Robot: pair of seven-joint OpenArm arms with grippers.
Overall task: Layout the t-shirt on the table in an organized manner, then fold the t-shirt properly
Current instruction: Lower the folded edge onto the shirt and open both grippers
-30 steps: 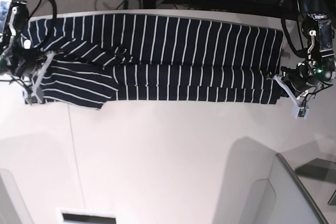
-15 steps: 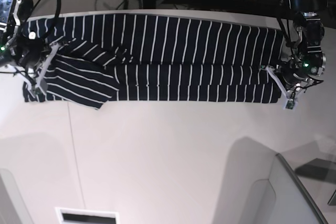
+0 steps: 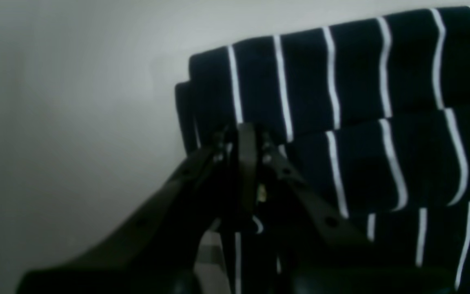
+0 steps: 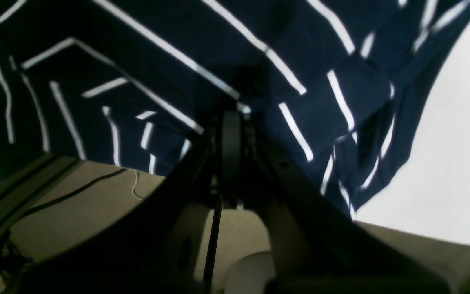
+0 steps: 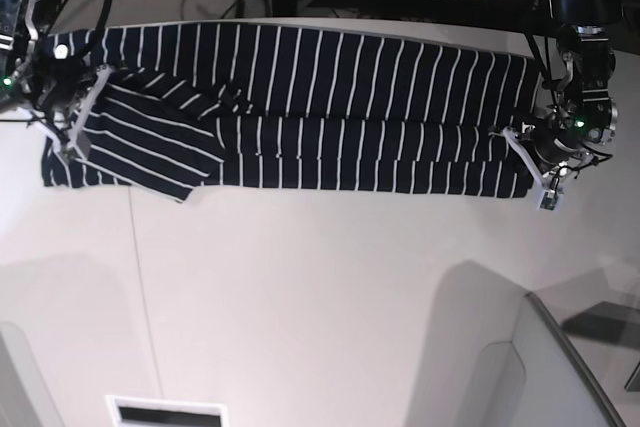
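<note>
Looking down through the base view, I see the t-shirt stretched as a long dark band with thin white stripes across the far part of the table, running from about 9 o'clock to 3 o'clock. The band is folded along its length: a crease runs through its middle, and at the 9 o'clock end a flap with slanted stripes lies doubled over the lower layer.

The right gripper sits at the 9 o'clock end of the shirt, over the slanted flap. In the right wrist view its jaws are pressed together on a fold of the fabric, which hangs up and away from the fingers, with the floor and cables showing beneath the raised cloth. So I read this gripper as clenched on the shirt.

The left gripper sits at the 3 o'clock end, at the shirt's lower corner. In the left wrist view its jaws are drawn tight together, with striped cloth caught between them and two stacked layers of the shirt lying beyond on the white tabletop.
</note>
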